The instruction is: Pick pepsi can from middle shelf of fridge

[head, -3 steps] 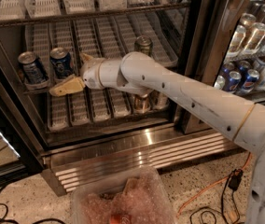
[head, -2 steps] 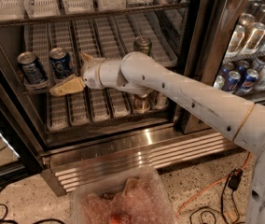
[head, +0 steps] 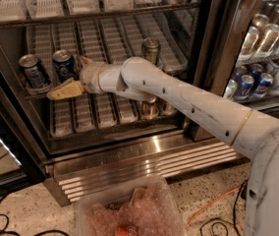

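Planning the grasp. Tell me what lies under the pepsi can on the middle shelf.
A white slotted tray of the middle shelf lies under the pepsi can. The end effector, close in front, covers the can's lower edge, so its footing is hidden.

The fridge [head: 129,154] has a ribbed stainless-steel base, brushed and brightly reflective, under a dark, matt frame. The middle shelf [head: 105,38] is lined with white slotted plastic trays of a dull, slightly chalky finish. The pepsi can [head: 63,65] is glossy deep-blue printed metal with a bare silver top; the greenish-gold can [head: 151,50] has a similar metallic sheen. The arm [head: 193,102] wears a smooth off-white plastic shell with a soft sheen. Its hand [head: 75,75], at the left of the middle shelf just beside the pepsi can, has matt tan fingers [head: 66,90], spread apart. The floor [head: 31,205] looks speckled and stony.
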`<state>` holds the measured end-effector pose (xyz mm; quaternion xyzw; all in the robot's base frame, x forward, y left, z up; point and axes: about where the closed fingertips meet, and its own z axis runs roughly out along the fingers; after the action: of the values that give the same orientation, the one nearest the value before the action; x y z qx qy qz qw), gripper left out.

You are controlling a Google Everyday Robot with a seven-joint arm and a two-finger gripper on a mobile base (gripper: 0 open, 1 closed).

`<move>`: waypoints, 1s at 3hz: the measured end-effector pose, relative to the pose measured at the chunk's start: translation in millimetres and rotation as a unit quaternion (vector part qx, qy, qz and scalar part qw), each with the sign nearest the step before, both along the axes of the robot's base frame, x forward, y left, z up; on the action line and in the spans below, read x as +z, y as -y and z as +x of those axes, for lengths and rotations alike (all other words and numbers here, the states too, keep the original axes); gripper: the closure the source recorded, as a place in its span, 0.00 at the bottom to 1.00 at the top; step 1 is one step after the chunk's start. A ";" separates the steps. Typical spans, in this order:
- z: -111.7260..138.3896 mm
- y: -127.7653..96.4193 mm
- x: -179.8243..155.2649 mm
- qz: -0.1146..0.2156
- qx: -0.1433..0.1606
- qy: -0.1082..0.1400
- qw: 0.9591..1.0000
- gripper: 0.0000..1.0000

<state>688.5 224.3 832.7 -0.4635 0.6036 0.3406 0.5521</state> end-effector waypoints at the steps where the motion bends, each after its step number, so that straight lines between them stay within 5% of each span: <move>1: 9.3 -8.9 2.9 0.010 0.000 0.010 1.000 0.00; 3: 20.6 -19.4 4.7 0.027 0.000 0.023 0.999 0.40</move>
<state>709.0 243.7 837.4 -0.4558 0.5812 0.3459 0.5787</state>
